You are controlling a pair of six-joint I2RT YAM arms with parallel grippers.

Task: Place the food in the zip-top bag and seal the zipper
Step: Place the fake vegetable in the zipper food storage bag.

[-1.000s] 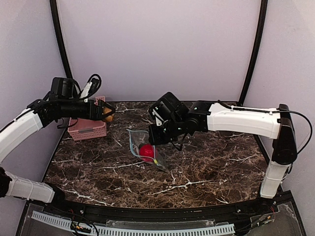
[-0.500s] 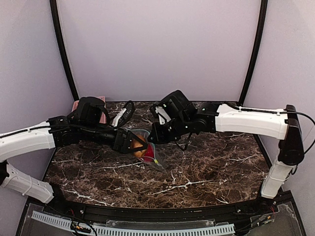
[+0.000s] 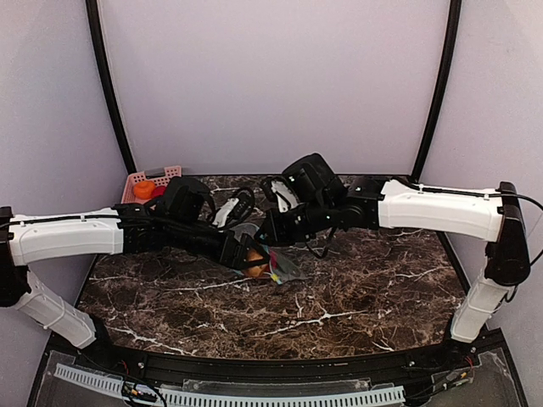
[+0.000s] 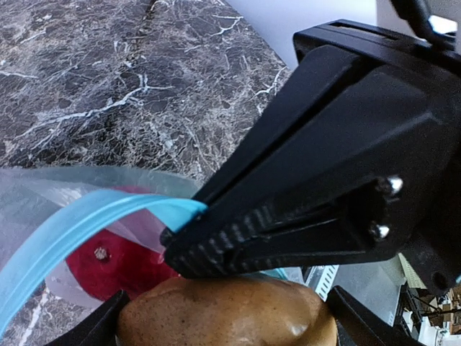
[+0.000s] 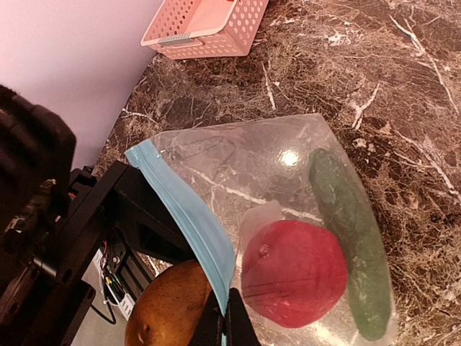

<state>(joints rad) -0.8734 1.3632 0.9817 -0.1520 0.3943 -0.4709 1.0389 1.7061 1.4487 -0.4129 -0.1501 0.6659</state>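
Note:
The clear zip-top bag (image 5: pixel 288 173) lies mid-table, also seen from above (image 3: pixel 284 264). My right gripper (image 5: pixel 228 317) is shut on its teal-blue zipper strip (image 5: pixel 184 213) and holds that edge lifted; it shows from above (image 3: pixel 273 236) too. A red fruit (image 5: pixel 292 274) and a long green piece (image 5: pixel 349 245) lie inside the bag. My left gripper (image 4: pixel 223 321) is shut on the brownish-orange fruit (image 4: pixel 223 313) and holds it at the bag's mouth, right beside the strip (image 4: pixel 86 220) and under the right gripper's fingers (image 4: pixel 288 216). From above the fruit (image 3: pixel 254 270) sits at the left gripper (image 3: pixel 246 259).
A pink slotted basket (image 3: pixel 136 178) stands at the back left with an orange and a red item inside; it also shows in the right wrist view (image 5: pixel 205 25). Both arms cross over the table's middle. The dark marble table (image 3: pixel 356 297) ends at a black front rail.
My left arm has swung from beside the pink basket to the bag's mouth, carrying the brownish-orange fruit. My right gripper has kept hold of the zipper edge, shifting slightly.

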